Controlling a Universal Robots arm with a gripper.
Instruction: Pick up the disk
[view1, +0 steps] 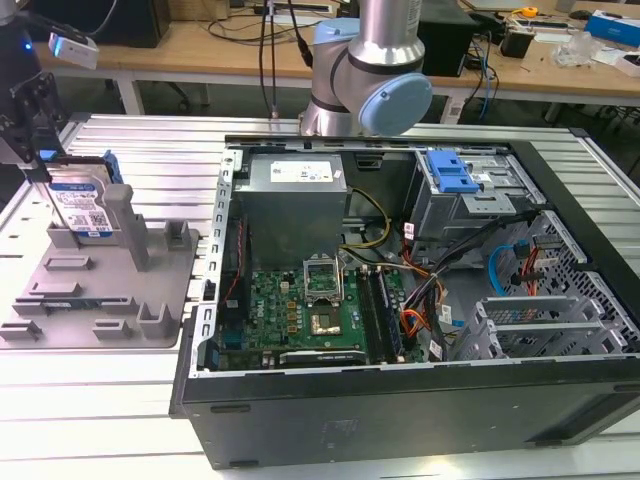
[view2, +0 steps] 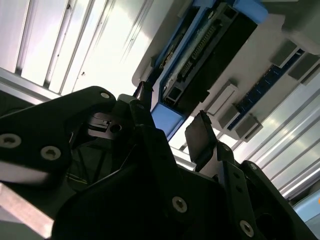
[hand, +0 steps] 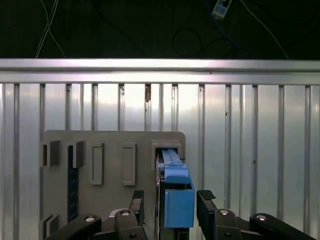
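The disk (view1: 82, 207) stands on edge in a slot at the far end of the grey tray (view1: 100, 300), on the exterior view's left; its white-and-blue label and blue side rail show. My gripper (view1: 41, 165) hangs right over its upper edge. In the first wrist view the disk's blue rail (hand: 177, 200) sits between the two black fingers (hand: 206, 201), with a small gap on each side. The second wrist view gives the same: the disk's blue rail end (view2: 167, 119) lies between the fingertips (view2: 200, 137). My gripper (hand: 171, 199) is open, straddling the disk without holding it.
An open computer case (view1: 400, 400) fills the middle and the exterior view's right, with a motherboard (view1: 310, 310), cables and an empty blue drive bracket (view1: 450, 172). Upright posts (view1: 130, 225) rise from the tray beside the disk. The arm's base (view1: 370, 70) stands behind the case, on a ribbed metal table (hand: 260, 150).
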